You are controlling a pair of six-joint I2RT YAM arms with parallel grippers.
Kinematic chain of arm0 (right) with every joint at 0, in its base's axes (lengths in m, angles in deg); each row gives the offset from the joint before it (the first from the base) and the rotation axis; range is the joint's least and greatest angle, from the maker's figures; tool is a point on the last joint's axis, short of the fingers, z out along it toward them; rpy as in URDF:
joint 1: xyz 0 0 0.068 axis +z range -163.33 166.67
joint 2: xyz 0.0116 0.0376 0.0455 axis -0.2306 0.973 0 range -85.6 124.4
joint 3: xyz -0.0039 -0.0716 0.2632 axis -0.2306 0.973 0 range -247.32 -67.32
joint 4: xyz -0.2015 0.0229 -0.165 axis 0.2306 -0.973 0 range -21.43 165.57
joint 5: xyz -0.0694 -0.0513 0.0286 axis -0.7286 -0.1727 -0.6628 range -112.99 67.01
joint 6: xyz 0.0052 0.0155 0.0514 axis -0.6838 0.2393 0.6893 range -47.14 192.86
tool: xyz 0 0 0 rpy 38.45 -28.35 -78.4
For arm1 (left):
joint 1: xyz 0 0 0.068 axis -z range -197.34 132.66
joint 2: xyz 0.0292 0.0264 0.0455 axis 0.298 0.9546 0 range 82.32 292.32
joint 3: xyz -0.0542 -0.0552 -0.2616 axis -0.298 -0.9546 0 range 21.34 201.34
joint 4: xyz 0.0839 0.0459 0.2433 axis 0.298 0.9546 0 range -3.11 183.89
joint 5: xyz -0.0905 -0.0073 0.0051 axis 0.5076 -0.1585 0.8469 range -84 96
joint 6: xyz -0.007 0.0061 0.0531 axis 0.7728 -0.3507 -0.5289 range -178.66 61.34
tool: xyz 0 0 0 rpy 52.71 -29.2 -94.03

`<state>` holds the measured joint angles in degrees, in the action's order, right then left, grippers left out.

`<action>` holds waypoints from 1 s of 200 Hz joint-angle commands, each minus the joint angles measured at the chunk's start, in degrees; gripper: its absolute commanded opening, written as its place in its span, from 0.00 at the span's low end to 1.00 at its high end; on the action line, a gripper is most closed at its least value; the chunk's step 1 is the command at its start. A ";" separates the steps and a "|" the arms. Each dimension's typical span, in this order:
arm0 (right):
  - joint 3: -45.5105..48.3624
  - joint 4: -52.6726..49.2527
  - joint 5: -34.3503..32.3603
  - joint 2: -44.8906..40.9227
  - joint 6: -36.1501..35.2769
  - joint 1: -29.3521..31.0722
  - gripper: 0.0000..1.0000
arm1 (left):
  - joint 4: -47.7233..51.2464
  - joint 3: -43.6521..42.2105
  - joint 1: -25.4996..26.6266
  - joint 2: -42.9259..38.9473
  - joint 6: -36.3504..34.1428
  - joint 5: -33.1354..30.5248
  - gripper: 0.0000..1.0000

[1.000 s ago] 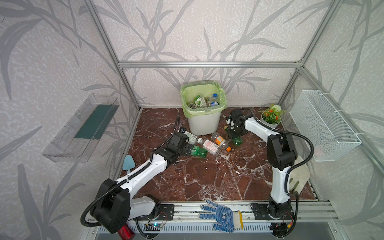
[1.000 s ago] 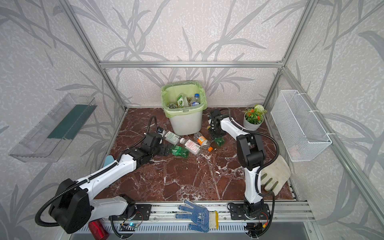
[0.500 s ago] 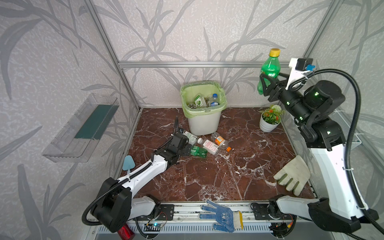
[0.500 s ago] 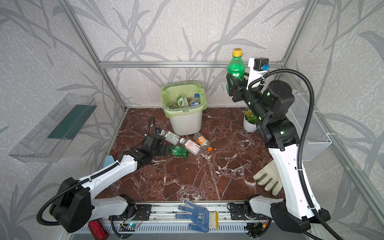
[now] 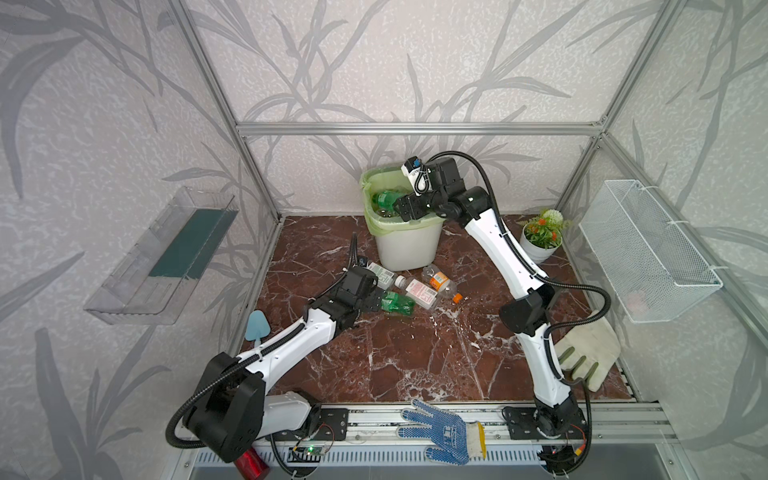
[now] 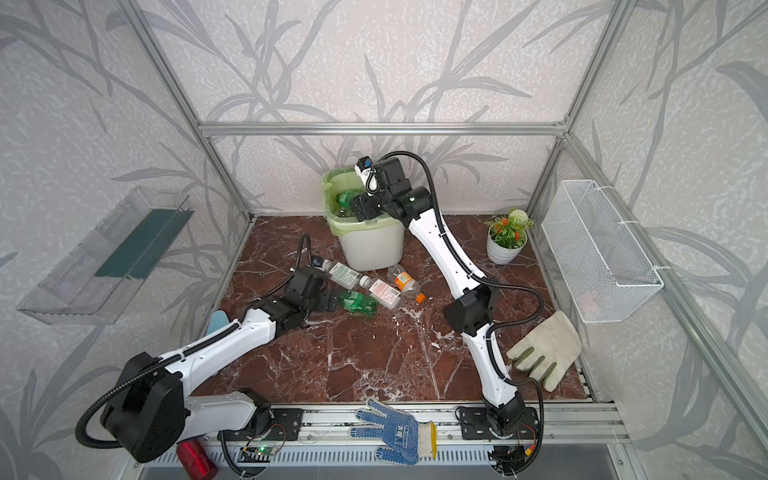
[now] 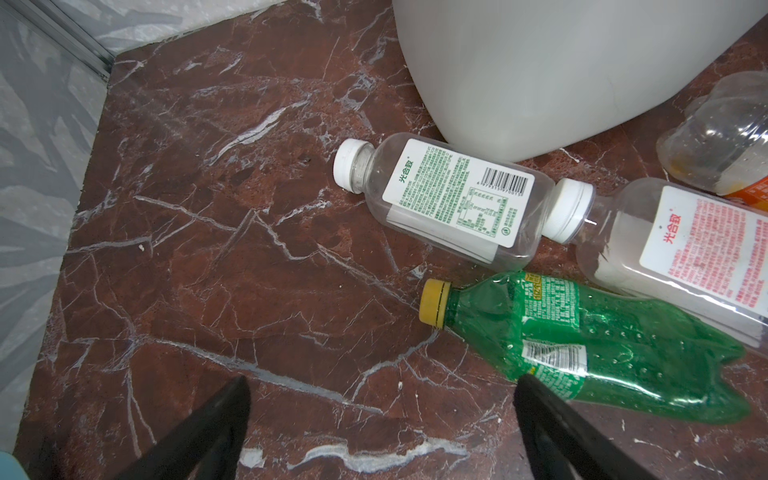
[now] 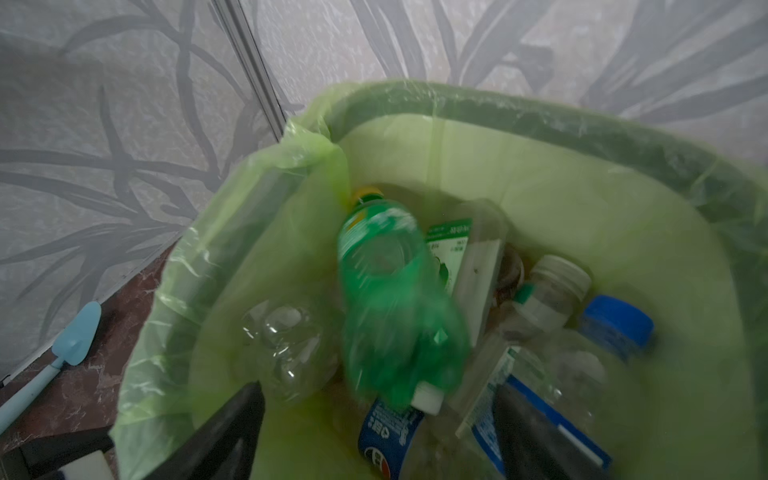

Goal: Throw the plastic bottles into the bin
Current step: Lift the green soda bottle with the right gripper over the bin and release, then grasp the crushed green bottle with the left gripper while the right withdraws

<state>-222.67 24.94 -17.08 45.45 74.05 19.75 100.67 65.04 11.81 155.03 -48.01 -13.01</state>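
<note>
Right tool (image 8: 376,388) has swung down over the bin (image 8: 623,137), jaws apart, green bottle (image 8: 395,307) tumbling in; left tool (image 7: 382,380) gapes wide, empty.

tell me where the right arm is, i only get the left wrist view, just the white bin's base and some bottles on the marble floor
Observer: The right gripper hangs over the mouth of the white plastic bin lined with a light green bag, and it is open.
Operator: is it holding anything
Observer: No. A green plastic bottle with a yellow cap is loose inside the bin, clear of the fingers and blurred in the right wrist view.
Operator: how many bottles are outside it, my view cuts one off
Observer: Four, lying in front of the bin. The one cut off for you, a clear bottle with an orange label, ends in an orange cap.
</note>
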 commanded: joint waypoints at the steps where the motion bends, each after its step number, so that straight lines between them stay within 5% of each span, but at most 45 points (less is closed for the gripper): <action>1: -6.85 -0.73 -5.04 -10.13 -1.56 -0.48 0.93 | 0.31 -0.47 -0.07 -1.71 -0.31 -0.08 0.99; 87: 32.58 18.79 -7.18 -32.77 -1.13 -3.56 0.96 | -0.43 0.52 0.40 -2.64 -4.56 4.95 0.99; 156: 71.49 31.82 -0.31 -50.83 8.08 -13.92 0.97 | 5.31 8.48 8.58 8.41 -21.46 6.34 0.99; 200: 87.69 31.91 2.72 -55.30 9.65 -17.44 0.97 | 10.14 14.87 10.58 16.58 -29.98 8.61 0.98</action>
<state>-140.46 53.57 -17.84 -7.45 81.48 3.16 105.61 75.79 22.17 168.32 -70.39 -6.06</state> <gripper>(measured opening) 0.966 0.984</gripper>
